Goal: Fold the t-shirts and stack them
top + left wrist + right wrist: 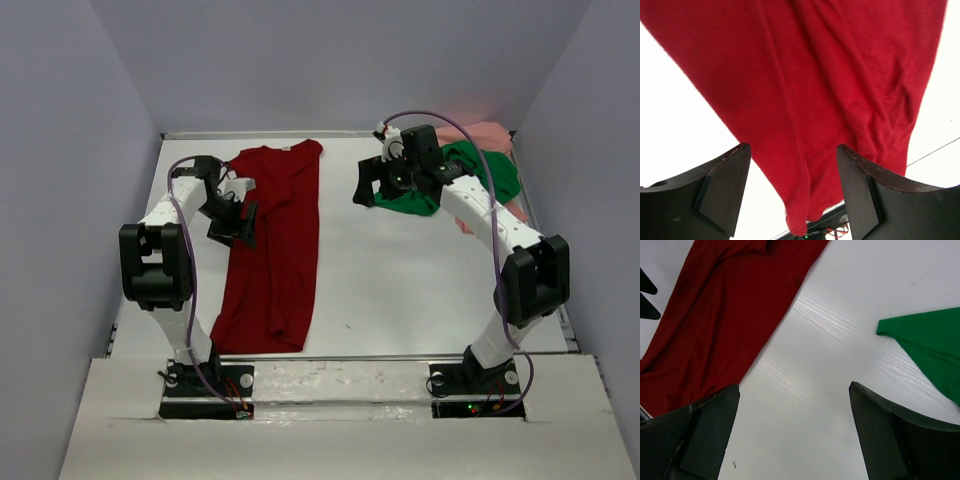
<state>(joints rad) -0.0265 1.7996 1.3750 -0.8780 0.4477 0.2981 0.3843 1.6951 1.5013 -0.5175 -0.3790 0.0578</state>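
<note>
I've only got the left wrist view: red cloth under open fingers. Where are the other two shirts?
Observer: Both are at the far right corner. The green t-shirt lies bunched, overlapping the pink t-shirt behind it.
Operator: Is the right gripper holding the green one?
Observer: No. The right gripper is open above bare table, with a green corner just off to its side.

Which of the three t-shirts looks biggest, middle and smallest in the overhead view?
1. dark red t-shirt: a long strip, clearly the largest.
2. green t-shirt: bunched up, partly hidden by the right arm.
3. pink t-shirt: only an edge shows behind the green one, so its real size is unsure.
</note>
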